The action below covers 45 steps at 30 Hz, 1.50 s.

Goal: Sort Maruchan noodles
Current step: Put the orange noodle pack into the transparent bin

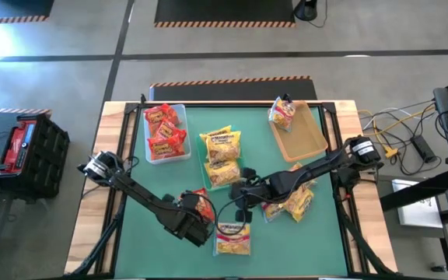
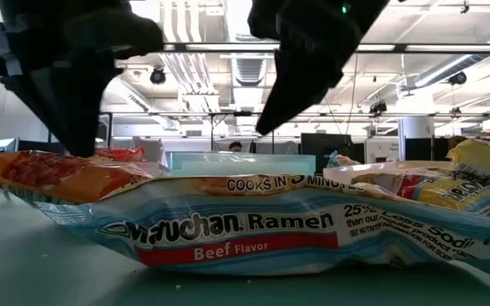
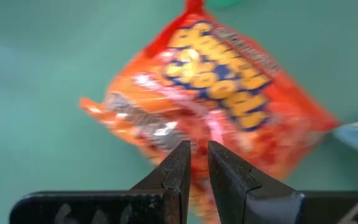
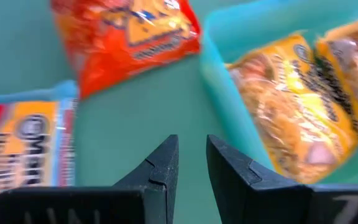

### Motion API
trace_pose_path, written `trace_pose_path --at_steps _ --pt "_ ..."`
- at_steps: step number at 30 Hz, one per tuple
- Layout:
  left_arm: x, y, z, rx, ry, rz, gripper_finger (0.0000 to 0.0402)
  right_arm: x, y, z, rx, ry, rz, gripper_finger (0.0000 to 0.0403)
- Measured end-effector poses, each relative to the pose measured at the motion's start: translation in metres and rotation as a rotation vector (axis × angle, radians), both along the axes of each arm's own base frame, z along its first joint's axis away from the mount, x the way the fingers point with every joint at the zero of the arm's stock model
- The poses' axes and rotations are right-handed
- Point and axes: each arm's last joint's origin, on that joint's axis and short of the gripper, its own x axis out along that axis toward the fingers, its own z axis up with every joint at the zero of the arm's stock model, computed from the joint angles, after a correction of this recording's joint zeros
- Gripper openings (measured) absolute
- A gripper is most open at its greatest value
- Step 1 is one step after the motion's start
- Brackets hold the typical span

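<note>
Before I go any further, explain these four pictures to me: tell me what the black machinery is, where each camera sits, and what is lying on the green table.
The black machinery is two robot arms at a green table, each ending in a two-finger gripper. One picture looks straight down from above, one looks level across the tabletop, and two come from cameras on the wrists.

The left gripper has its fingers nearly together over a red-orange noodle packet, but is holding nothing. The right gripper hangs over bare table, holding nothing, fingers slightly apart.

Sorting is under way: the clear bin holds red-orange packets, the teal bin holds yellow ones, and the tan bin has one packet at its far end. More lie loose, including a beef-flavor packet right before the low camera.
</note>
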Motion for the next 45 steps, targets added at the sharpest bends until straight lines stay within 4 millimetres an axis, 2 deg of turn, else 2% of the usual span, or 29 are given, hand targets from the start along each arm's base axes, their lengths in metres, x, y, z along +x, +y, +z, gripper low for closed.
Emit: trace_pose_path --at_steps 4,8,15,20,27,33,40,45 --pt "-0.002 -0.001 -0.002 -0.029 0.077 -0.074 0.0038 -0.001 0.007 0.008 0.067 -0.005 0.060 0.0072" --pt "0.001 -0.007 -0.014 -0.087 0.116 -0.096 0.0038 -0.002 0.013 0.009 0.126 0.011 0.102 0.0072" --pt "0.019 -0.023 -0.032 -0.248 0.023 -0.106 0.0038 -0.004 0.017 0.008 0.230 0.023 0.050 0.0073" --pt "0.027 -0.028 -0.039 -0.266 -0.057 -0.058 0.0038 -0.004 0.017 0.008 0.261 0.021 0.011 0.0074" --pt "0.024 -0.038 -0.031 -0.268 -0.075 -0.064 0.0038 -0.002 0.017 0.009 0.309 -0.005 -0.034 0.0106" --pt "0.028 -0.048 -0.015 -0.210 -0.189 -0.060 0.0038 0.004 0.019 0.012 0.365 -0.078 -0.053 0.0146" --pt "0.020 -0.041 -0.022 -0.145 -0.165 0.051 0.0038 0.006 0.020 0.014 0.397 -0.120 -0.052 0.0180" --pt "0.016 -0.041 -0.028 -0.185 -0.135 0.083 0.0038 0.008 0.018 0.010 0.453 -0.168 -0.088 0.0184"
